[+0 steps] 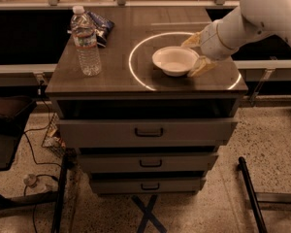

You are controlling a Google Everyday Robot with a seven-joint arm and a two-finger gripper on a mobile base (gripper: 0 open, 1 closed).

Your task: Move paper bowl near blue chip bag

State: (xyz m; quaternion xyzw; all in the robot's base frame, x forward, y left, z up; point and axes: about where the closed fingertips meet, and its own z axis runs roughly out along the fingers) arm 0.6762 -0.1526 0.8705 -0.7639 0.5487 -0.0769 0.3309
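The paper bowl (173, 60) sits upright on the dark cabinet top (111, 76), inside a glowing white ring. My gripper (196, 54) reaches in from the right at the bowl's right rim. It is open, with one yellowish finger (191, 41) behind the rim and one in front of it. The blue chip bag (102, 27) lies at the back left of the top, partly hidden behind a bottle and well apart from the bowl.
A clear plastic water bottle (87, 42) stands upright at the left, in front of the chip bag. The top belongs to a drawer cabinet with three handled drawers (148, 132). Cables and a chair base lie on the floor at the left.
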